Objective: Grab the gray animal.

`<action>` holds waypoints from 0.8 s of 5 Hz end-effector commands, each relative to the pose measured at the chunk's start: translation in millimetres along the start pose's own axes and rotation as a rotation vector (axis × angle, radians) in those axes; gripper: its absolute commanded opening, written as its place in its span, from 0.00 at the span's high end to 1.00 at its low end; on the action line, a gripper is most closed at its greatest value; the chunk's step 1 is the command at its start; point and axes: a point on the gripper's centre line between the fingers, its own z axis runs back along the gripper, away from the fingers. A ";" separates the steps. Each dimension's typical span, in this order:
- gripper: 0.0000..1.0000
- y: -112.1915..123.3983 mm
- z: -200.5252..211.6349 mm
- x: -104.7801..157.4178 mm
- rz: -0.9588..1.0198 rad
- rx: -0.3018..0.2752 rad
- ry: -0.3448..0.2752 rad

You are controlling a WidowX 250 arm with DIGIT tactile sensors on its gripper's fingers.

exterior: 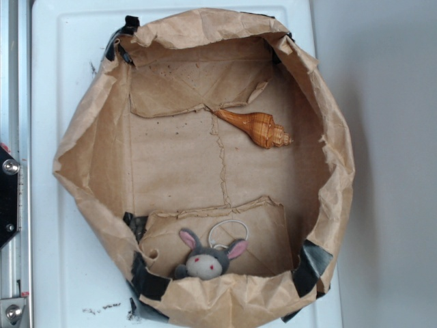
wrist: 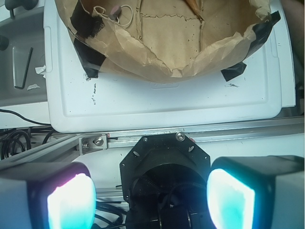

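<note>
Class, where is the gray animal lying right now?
In the exterior view, the gray animal lies at the bottom edge inside the paper bag, far below the seashell.

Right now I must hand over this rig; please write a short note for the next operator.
Gripper: jaws open and empty, outside the paper-lined bin, over the rail beside the white tray.
Gray animal: inside the bin, against the lower wall in the exterior view, ears up, white loop behind it.
Seashell: further up the bin floor, apart from the toy.
Done: nothing; the toy is not yet touched.
Left: bring the gripper over the bin, lower onto the gray animal, shut, lift.
</note>
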 end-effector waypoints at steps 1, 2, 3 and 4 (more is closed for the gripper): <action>0.00 0.0 0.0 0.0 0.000 0.000 0.000; 0.00 4.8 -2.4 21.3 0.111 0.048 0.019; 0.00 -0.3 -18.8 68.7 0.252 0.095 0.023; 0.00 3.4 -35.0 96.7 0.361 0.105 0.001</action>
